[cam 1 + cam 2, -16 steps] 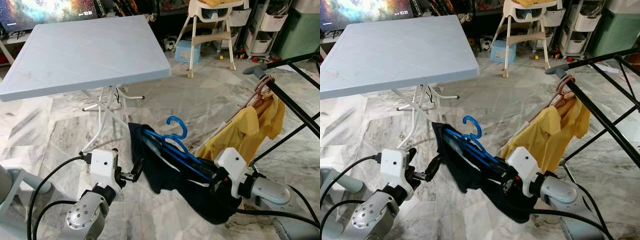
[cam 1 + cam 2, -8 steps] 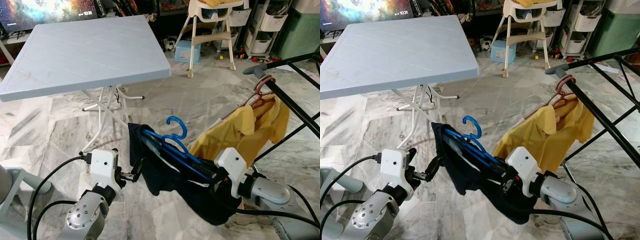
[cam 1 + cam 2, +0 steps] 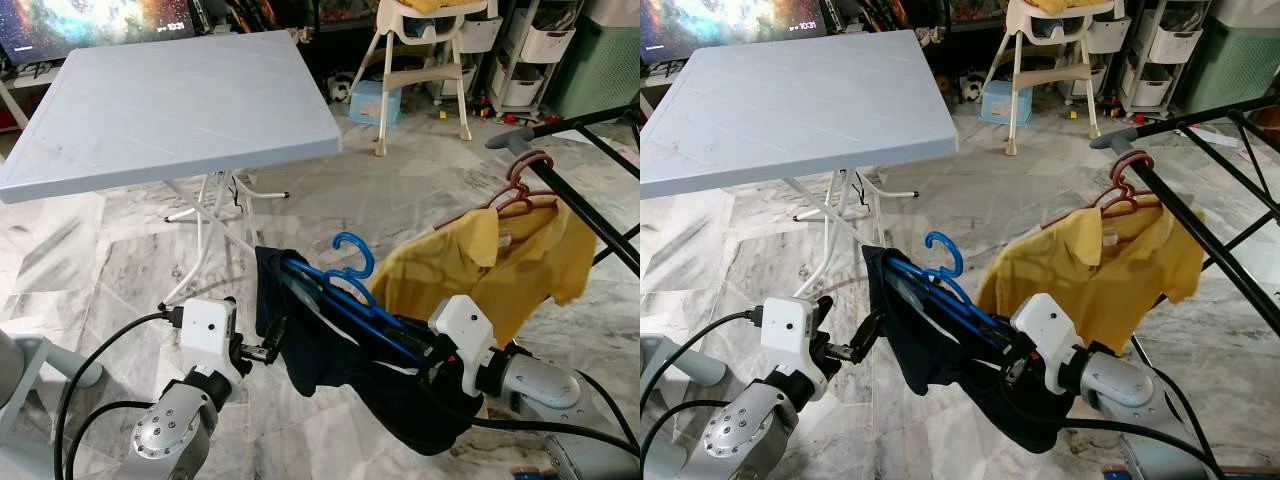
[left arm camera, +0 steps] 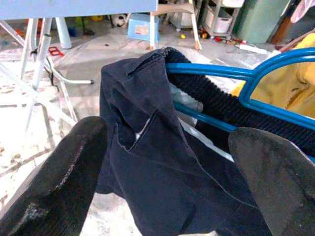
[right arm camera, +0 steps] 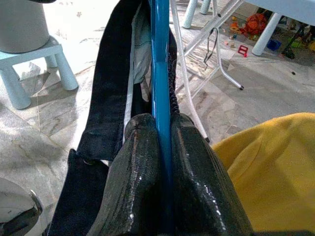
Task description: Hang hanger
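Light blue folding table [image 3: 180,100] on marble floor [image 3: 400,190]. White high chair [image 3: 425,50] behind, blue box [image 3: 372,100] under it. Green bin [image 3: 600,60] and white storage drawers [image 3: 525,60] far right. Screen [image 3: 80,20] top left.

Head eyes look forward and down over the floor [image 3: 130,250], both wrist cameras close up, all sharing the blue hanger [image 3: 355,290]

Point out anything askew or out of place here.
The blue hanger is held upright in the right gripper, its dark garment bunched and sagging off it. The yellow shirt on the black rack hangs tilted.
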### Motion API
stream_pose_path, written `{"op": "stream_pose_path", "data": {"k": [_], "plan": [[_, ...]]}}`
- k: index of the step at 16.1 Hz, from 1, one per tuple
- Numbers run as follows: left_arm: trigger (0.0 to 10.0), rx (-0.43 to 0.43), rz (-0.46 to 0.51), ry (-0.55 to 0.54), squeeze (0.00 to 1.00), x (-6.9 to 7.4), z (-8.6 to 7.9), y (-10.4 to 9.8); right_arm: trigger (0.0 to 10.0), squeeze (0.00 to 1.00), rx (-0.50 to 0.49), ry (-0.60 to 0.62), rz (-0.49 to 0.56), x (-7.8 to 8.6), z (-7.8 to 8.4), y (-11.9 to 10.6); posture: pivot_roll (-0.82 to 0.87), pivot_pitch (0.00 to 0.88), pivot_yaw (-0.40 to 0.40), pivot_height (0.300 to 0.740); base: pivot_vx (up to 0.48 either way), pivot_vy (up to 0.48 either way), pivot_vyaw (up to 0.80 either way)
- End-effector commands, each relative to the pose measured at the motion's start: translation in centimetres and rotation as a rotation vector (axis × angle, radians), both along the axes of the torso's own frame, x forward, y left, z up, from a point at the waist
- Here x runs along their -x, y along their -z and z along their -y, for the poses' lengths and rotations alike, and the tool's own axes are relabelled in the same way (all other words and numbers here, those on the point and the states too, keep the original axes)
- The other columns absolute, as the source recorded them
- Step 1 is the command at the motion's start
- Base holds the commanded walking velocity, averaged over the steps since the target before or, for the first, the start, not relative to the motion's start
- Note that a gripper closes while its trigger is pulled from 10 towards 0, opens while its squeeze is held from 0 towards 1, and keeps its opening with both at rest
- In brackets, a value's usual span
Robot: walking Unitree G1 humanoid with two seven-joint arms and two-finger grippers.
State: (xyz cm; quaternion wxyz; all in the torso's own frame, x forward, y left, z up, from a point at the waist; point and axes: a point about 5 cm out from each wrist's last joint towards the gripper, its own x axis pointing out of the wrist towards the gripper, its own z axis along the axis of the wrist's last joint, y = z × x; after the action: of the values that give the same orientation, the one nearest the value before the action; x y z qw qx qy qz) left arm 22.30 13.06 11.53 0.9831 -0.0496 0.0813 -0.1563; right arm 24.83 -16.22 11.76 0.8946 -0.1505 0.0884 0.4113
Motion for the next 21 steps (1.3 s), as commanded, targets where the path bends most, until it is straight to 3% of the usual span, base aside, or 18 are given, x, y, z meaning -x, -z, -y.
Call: {"op": "stream_pose_path", "data": {"k": [1, 11, 12, 13, 16, 18, 21], "plan": [[10.0, -0.01, 0.001, -0.005, 0.0, 0.1, -0.2, -0.1, 10.0, 0.0, -0.018, -0.004, 0.053, -0.3, 0.0, -1.0, -0.04, 0.099, 0.032, 0.74, 0.0, 0.0, 0.0], [10.0, -0.01, 0.001, -0.005, 0.0, 0.1, -0.2, -0.1, 10.0, 0.0, -0.018, -0.004, 0.053, -0.3, 0.0, -1.0, -0.04, 0.099, 0.032, 0.74, 0.0, 0.0, 0.0], [10.0, -0.01, 0.002, -0.004, 0.0, 0.1, -0.2, -0.1, 10.0, 0.0, -0.006, -0.017, 0.054, -0.3, -0.1, -0.9, 0.0, 0.0, 0.0, 0.74, 0.0, 0.0, 0.0], [10.0, -0.033, 0.016, -0.015, 0.0, -0.7, -0.2, -0.1, 10.0, 0.0, 0.012, 0.078, 0.134, -1.6, 0.6, -1.4, -0.06, 0.098, 0.045, 0.74, 0.0, 0.0, 0.0], [10.0, -0.069, 0.057, -0.076, 0.0, -1.7, -1.0, -0.6, 10.0, 0.0, 0.025, 0.196, 0.215, -3.8, 2.0, -2.9, -0.06, 0.095, 0.055, 0.74, 0.0, 0.0, 0.0], [10.0, -0.096, 0.067, -0.091, 0.0, -1.9, -1.3, -0.6, 10.0, 0.0, 0.028, 0.197, 0.212, -4.3, 2.3, -3.1, -0.06, 0.095, 0.061, 0.74, 0.0, 0.0, 0.0], [10.0, -0.137, 0.089, -0.116, 0.0, -2.7, -2.0, -0.7, 10.0, 0.0, 0.06, 0.08, 0.208, -4.2, 2.3, -3.0, -0.06, 0.09, 0.061, 0.74, 0.0, 0.0, 0.0]]}}
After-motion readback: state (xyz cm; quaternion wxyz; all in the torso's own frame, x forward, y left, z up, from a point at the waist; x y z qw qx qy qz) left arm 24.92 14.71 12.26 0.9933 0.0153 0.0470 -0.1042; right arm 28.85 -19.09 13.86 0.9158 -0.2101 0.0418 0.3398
